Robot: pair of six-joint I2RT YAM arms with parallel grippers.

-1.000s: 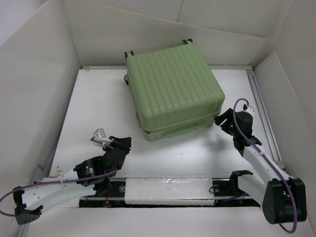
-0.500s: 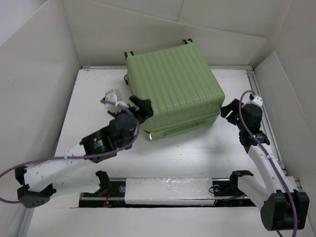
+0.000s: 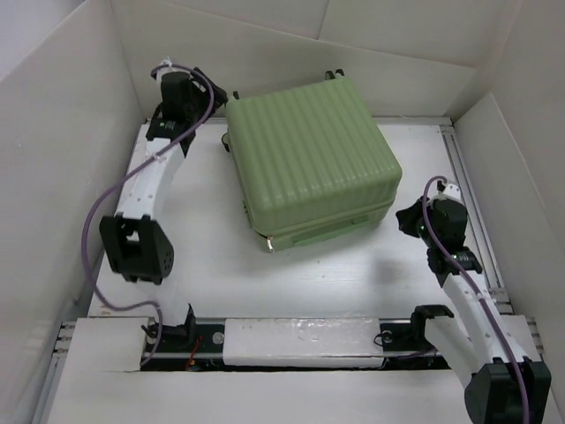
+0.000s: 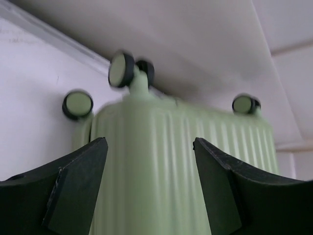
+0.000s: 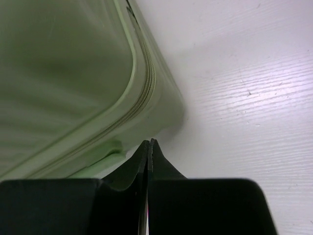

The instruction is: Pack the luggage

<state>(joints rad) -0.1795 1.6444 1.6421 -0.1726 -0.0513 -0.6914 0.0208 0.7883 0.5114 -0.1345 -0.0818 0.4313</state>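
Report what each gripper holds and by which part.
Nothing is held. The left gripper is open before the green suitcase, at its wheeled end; the right gripper is shut on nothing beside its corner.

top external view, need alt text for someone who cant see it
A closed pale green ribbed hard-shell suitcase lies flat on a white table enclosed by white walls. The left hand, open, is at the suitcase's far left corner near its black-and-green caster wheels. The right hand, shut and holding nothing, sits by its near right corner.
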